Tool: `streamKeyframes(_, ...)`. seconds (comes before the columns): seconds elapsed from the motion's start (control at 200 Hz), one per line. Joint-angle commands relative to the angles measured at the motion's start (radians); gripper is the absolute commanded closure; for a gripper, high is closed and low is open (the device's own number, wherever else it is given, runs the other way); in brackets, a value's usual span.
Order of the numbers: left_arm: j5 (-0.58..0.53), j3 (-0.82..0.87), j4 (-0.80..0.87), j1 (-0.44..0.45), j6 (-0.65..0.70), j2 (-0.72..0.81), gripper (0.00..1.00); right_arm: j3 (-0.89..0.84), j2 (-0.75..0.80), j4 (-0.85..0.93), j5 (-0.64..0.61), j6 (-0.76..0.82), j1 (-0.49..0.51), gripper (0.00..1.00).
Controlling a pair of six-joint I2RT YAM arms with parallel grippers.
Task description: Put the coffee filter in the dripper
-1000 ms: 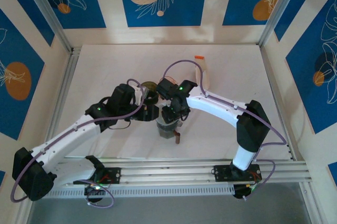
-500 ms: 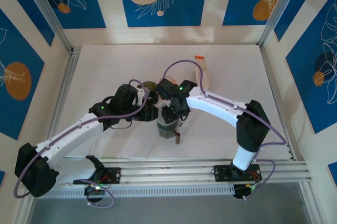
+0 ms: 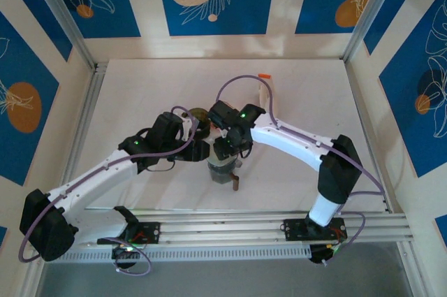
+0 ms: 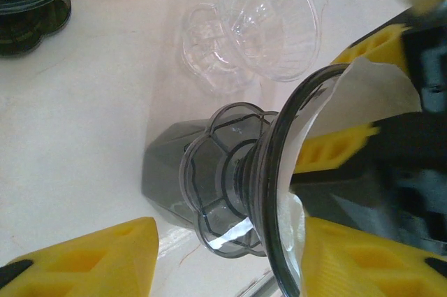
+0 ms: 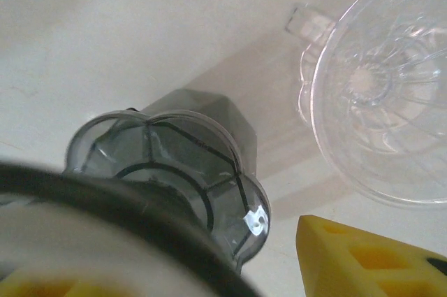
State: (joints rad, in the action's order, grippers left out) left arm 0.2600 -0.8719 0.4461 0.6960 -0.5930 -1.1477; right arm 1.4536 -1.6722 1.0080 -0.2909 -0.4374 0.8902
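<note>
Last second: my right arm has nudged left over the dripper and my left arm has dipped slightly; the dripper itself hasn't moved. The filter sits inside the dripper's mouth, white paper against the dark rim, so placement looks nearly done and it just needs releasing and seating. My right jaws stand apart across the rim: one finger is outside it with bare tabletop between, the other is down by the paper, so not clamped as far as I see. My left jaws flank the dripper; gripping or only bracketing, can't tell. The filter's long axis follows the dripper's, tip toward the scalloped base, open end toward my right jaws. A clear dripper lies just behind.
</note>
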Motion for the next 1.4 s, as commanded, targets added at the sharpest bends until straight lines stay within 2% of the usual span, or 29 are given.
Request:
streamKeyframes(0.0,0.002,0.011,0.011,-0.006,0.002,0.003,0.44,0.055,0.077,0.025,-0.033,-0.016,0.008,0.43)
streamKeyframes(0.28,0.002,0.003,0.007,-0.006,-0.005,0.009,0.40,0.053,0.216,0.023,-0.135,-0.038,0.008,0.43)
streamKeyframes(0.57,0.013,0.001,-0.023,-0.006,-0.025,0.030,0.27,-0.098,0.421,-0.139,-0.191,-0.036,0.009,0.44)
streamKeyframes(0.815,0.017,-0.016,-0.043,-0.006,-0.044,0.059,0.20,-0.134,0.475,-0.149,-0.248,-0.043,0.006,0.44)
streamKeyframes(0.94,-0.013,-0.040,-0.026,-0.007,-0.042,0.085,0.20,-0.166,0.512,-0.167,-0.289,-0.054,0.003,0.44)
streamKeyframes(1.105,-0.129,-0.058,0.008,-0.007,-0.021,0.146,0.18,-0.245,0.588,-0.218,-0.352,-0.083,-0.011,0.43)
streamKeyframes(1.24,-0.186,-0.042,0.023,-0.029,-0.016,0.174,0.15,-0.328,0.654,-0.232,-0.278,-0.110,-0.071,0.43)
streamKeyframes(1.396,-0.027,0.032,-0.037,-0.203,-0.090,0.154,0.18,-0.399,0.695,-0.193,-0.078,-0.170,-0.207,0.43)
